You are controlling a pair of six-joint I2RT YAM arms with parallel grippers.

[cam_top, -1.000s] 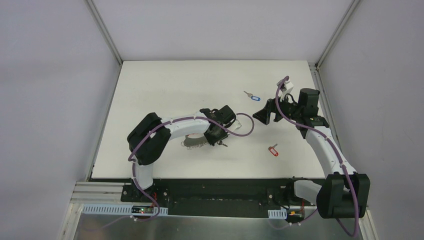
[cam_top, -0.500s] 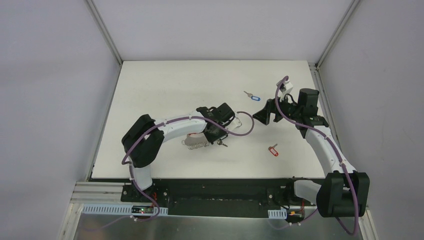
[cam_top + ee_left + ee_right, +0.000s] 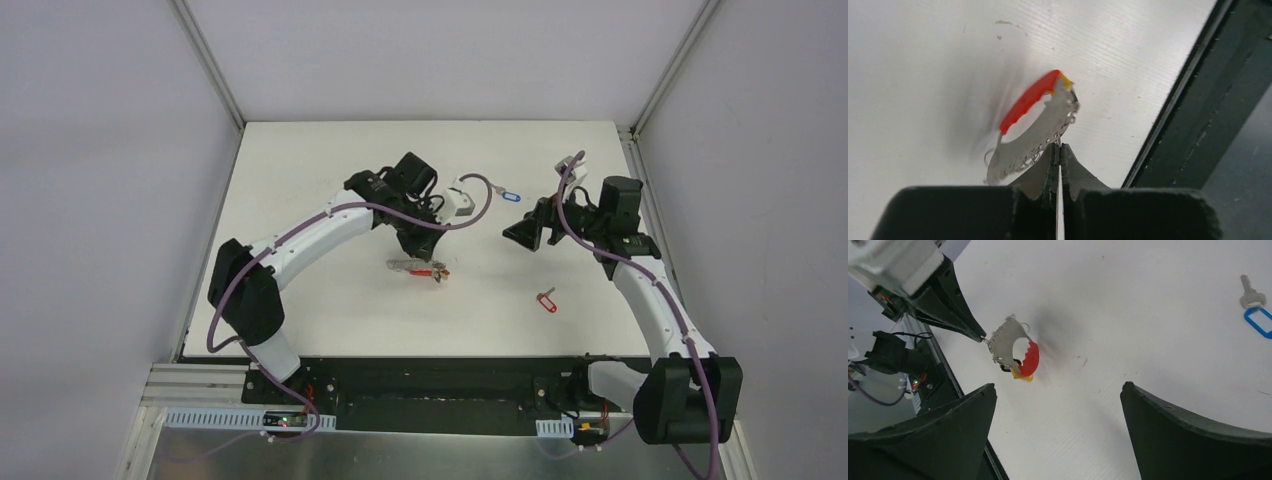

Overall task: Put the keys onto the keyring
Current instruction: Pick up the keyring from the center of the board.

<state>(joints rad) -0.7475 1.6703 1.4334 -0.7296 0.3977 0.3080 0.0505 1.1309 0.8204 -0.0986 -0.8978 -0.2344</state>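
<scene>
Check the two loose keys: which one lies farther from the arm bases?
The blue-tagged key: it lies well up the table, while the red-tagged key lies close to the near edge.

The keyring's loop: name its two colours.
The keyring is half red, half grey; right wrist view shows best.

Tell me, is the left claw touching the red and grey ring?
Touching. The left wrist view shows the left gripper pinching the keyring at its grey edge.
</scene>
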